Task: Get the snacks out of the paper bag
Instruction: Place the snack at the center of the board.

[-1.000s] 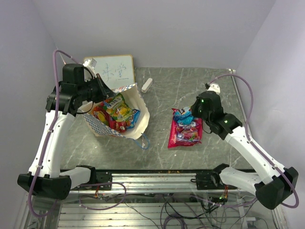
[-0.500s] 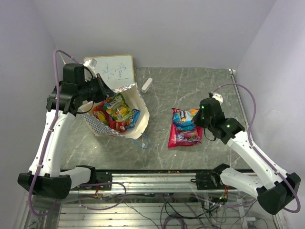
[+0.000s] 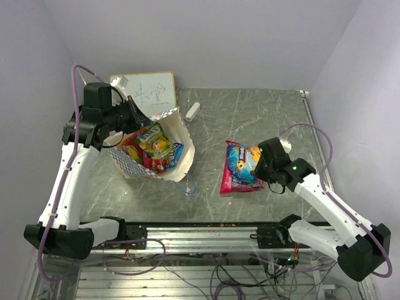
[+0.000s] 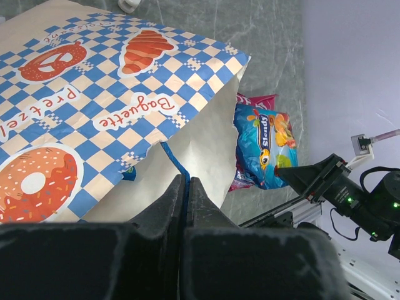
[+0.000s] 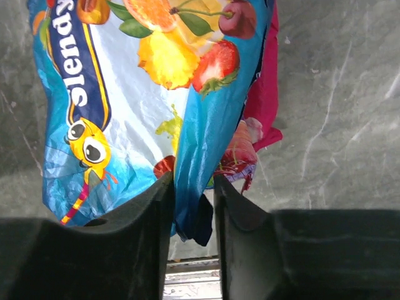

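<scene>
Blue film lies between the right jaws. They stand a little apart astride the lower edge of the blue packet, and the gap looks wider than the film, so I judge the hold slack rather than a pinch. That packet lies face up across the pink-red packet, both on the worktop and well apart from the bag.

To make this set-down clean, the jaws should part fully before the arm lifts, then come straight off the edge. Otherwise the film may snag and drag both packets.

The left jaws are closed tight on the cord handle of the paper bag, holding its mouth open. Several snacks lie inside, so I judge much of the task undone.

For the next reach, the left arm should hold the mouth steady. The right jaws should enter over the cream rim and take a topmost packet by an edge.
</scene>
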Tool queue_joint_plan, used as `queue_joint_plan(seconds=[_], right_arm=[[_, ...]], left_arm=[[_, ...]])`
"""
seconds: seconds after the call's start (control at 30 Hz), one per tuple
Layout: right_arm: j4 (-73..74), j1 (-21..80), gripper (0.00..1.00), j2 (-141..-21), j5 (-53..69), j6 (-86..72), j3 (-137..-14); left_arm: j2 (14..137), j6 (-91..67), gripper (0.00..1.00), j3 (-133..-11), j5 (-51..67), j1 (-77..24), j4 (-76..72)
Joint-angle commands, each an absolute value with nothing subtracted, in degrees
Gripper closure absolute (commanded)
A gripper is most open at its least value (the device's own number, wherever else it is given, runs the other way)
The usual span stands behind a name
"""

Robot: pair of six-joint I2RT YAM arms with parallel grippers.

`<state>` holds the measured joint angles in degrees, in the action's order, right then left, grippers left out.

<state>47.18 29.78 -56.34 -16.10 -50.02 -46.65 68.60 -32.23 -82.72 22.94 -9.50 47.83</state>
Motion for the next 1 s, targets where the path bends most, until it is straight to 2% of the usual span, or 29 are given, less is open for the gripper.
queue_joint_plan(seconds=[0.0, 0.1, 0.17, 0.3, 0.43, 0.57, 0.67, 0.83, 0.97], right_arm=[[52.6, 29.6, 0.63, -55.4, -16.3, -50.4, -47.8], [55.5, 29.6, 0.50, -55.0, -17.3, -48.2, -52.2], [58.0, 29.6, 0.47, -55.0, -18.5, -46.0, -55.4], [54.5, 29.6, 0.46, -54.9, -16.5, -37.4, -61.7], [50.2, 29.6, 0.53, -59.2, -12.9, -34.9, -66.2], [45.3, 29.5, 0.64, -61.3, -11.2, -37.5, -62.3], [41.0, 29.4, 0.66, -60.3, -7.6, -41.0, -54.7], [38.7, 29.4, 0.58, -56.9, -6.8, -46.9, -43.2], [33.5, 29.3, 0.43, -56.1, -5.1, -47.3, -36.2]], left_arm=[[68.0, -32.9, 0.93, -81.8, 24.5, -9.8, 46.5], [67.9, -32.9, 0.93, -81.8, 24.6, -9.8, 46.6], [67.9, -32.7, 0.93, -82.0, 24.7, -9.8, 46.7], [68.2, -32.6, 0.93, -82.6, 24.8, -9.8, 47.1], [68.0, -32.9, 0.93, -82.4, 25.0, -9.8, 46.9], [67.9, -33.0, 0.93, -82.4, 25.3, -9.8, 46.9], [67.9, -32.9, 0.93, -83.0, 25.2, -9.8, 47.3], [67.5, -32.8, 0.93, -83.4, 24.8, -9.8, 47.8], [66.2, -32.7, 0.93, -81.3, 26.7, -9.8, 46.4]])
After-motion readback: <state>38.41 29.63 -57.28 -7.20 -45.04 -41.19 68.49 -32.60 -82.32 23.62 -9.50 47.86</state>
